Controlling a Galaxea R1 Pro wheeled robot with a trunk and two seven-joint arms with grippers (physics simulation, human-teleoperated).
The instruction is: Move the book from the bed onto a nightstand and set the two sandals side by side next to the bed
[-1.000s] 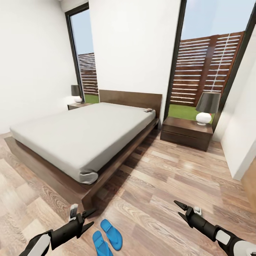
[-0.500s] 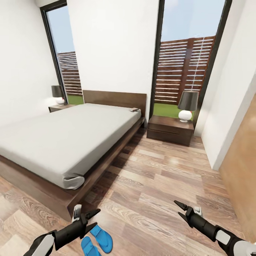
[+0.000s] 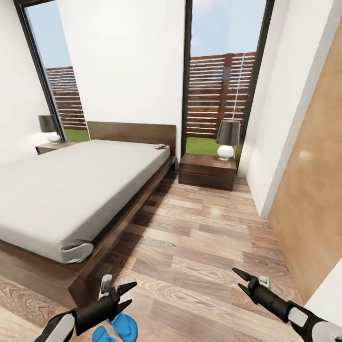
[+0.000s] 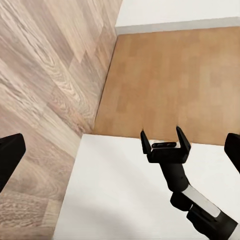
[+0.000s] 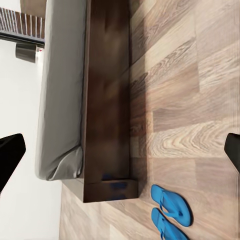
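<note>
Both arms ended in matte black forearms, each narrowing toward a black end effector with two slim, pointed fingers. Behind the left end effector [image 3: 124, 294] a small pale grey block sat on the wrist, and farther back the arm changed to glossy white shell. The right end effector [image 3: 240, 280] carried a similar grey-white block just behind it, then a white band and a rounded white segment.

The bed [image 3: 71, 190] lies to my front left, the book [image 3: 159, 146] on its far corner by the headboard. A nightstand [image 3: 207, 171] stands just right of the bed, another nightstand [image 3: 47, 148] on its far side. The two sandals [image 5: 171, 212] lie side by side on the floor [image 3: 204, 247] off the bed's foot corner.
</note>
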